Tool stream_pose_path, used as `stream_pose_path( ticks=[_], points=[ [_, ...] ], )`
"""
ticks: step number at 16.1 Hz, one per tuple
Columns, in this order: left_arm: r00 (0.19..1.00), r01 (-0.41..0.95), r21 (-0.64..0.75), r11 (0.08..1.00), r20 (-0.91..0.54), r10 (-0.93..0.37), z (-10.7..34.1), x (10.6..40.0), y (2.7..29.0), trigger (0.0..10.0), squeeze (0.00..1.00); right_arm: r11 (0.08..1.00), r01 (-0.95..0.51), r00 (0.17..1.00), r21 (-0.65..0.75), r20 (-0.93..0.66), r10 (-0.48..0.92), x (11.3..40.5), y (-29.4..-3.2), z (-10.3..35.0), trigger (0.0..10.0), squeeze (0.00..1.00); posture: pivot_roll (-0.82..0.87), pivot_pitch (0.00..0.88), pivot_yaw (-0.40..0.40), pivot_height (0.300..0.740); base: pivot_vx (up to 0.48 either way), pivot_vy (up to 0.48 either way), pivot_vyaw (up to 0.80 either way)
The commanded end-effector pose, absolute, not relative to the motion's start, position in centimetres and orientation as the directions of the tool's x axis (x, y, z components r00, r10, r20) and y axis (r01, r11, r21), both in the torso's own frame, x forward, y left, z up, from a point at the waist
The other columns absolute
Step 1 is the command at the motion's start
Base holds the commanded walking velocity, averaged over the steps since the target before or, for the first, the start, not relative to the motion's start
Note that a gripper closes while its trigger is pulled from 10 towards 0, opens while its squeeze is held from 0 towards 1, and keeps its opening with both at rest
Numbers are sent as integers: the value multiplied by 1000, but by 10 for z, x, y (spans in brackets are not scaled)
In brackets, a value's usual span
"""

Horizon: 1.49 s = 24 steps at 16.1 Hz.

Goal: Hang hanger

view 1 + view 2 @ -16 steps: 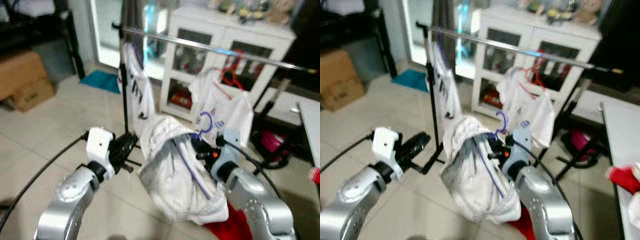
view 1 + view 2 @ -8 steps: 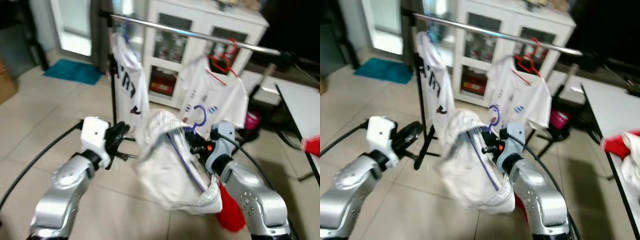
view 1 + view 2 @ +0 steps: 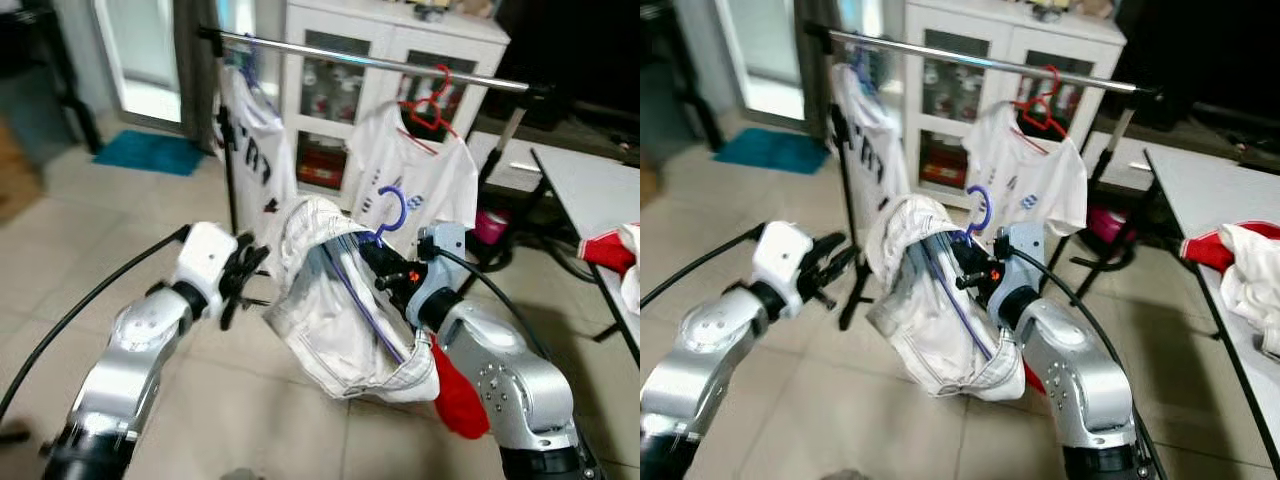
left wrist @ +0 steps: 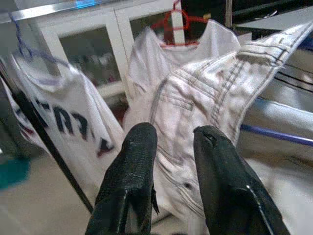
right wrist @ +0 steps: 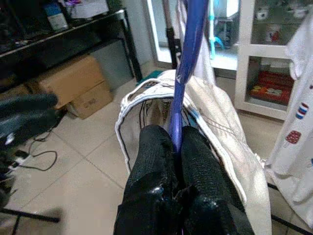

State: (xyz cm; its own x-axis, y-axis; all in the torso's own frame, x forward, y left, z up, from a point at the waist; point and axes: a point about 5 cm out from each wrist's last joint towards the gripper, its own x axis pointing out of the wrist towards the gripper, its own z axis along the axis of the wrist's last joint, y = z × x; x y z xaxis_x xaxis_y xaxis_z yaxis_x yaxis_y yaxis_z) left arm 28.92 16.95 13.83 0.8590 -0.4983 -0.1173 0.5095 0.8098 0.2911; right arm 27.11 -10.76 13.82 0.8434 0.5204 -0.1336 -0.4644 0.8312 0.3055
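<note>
On my far left a teal mat lies on the tiled floor by the glass door. My left gripper hovers just beside the white garment, its two black fingers a little apart with nothing between them — they point at the cloth but I can't tell if they touch it. Behind it, a white T-shirt with dark lettering hangs at the left end of the metal clothes rail. The white garment is draped on a purple hanger, which sits below the rail, hook up and not on it. My right gripper pinches the hanger's purple stem tight between both fingers. Past it a white printed T-shirt hangs on a red hanger — and red and white cloth lies on the table at my right.
</note>
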Motion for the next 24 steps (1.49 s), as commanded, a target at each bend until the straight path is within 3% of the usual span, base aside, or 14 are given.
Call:
stream_pose_path(
  ticks=[1, 3, 4, 5, 8, 10, 11, 23, 24],
  points=[
    [853, 516, 333, 789, -117, -509, 138, 294, 166, 10000, 1000, 802, -524, 836, 287, -9, 549, 272, -105, 165, 0, 0, -87, 0, -83, 740, 0, 0, 0],
    [845, 524, 396, 754, -131, -518, 135, 301, 162, 10000, 1000, 784, -543, 824, 301, 14, 566, 272, -103, 171, 0, 0, -90, 0, -83, 740, 0, 0, 0],
    [848, 515, 453, 728, -142, -511, 133, 306, 161, 10000, 282, 770, -556, 816, 312, 31, 577, 272, -102, 174, 0, 0, -84, 0, -89, 740, 0, 0, 0],
    [847, 515, 464, 720, -147, -511, 131, 308, 161, 10000, 0, 760, -564, 811, 323, 41, 584, 272, -101, 176, 0, 0, -73, 0, -100, 740, 0, 0, 0],
    [814, 556, 484, 676, -149, -562, 127, 310, 156, 10000, 0, 718, -601, 783, 350, 79, 617, 270, -95, 184, 0, 0, -74, 0, -104, 740, 0, 0, 0],
    [836, 517, 535, 668, -149, -528, 123, 312, 160, 10000, 0, 710, -612, 775, 349, 88, 625, 268, -95, 187, 0, 0, -86, 0, -95, 740, 0, 0, 0],
    [847, 499, 543, 676, -139, -513, 124, 314, 162, 0, 0, 709, -612, 775, 350, 88, 626, 268, -95, 187, 0, 0, -86, 0, -95, 740, 0, 0, 0],
    [860, 480, 582, 657, -163, -484, 111, 323, 173, 0, 0, 677, -640, 752, 364, 112, 650, 268, -93, 192, 0, 0, -84, 0, -108, 740, 0, 0, 0],
    [827, 522, 545, 656, -136, -546, 113, 321, 165, 0, 0, 675, -642, 750, 364, 114, 652, 268, -92, 192, 0, 0, -85, 0, -108, 740, 0, 0, 0]
  ],
)
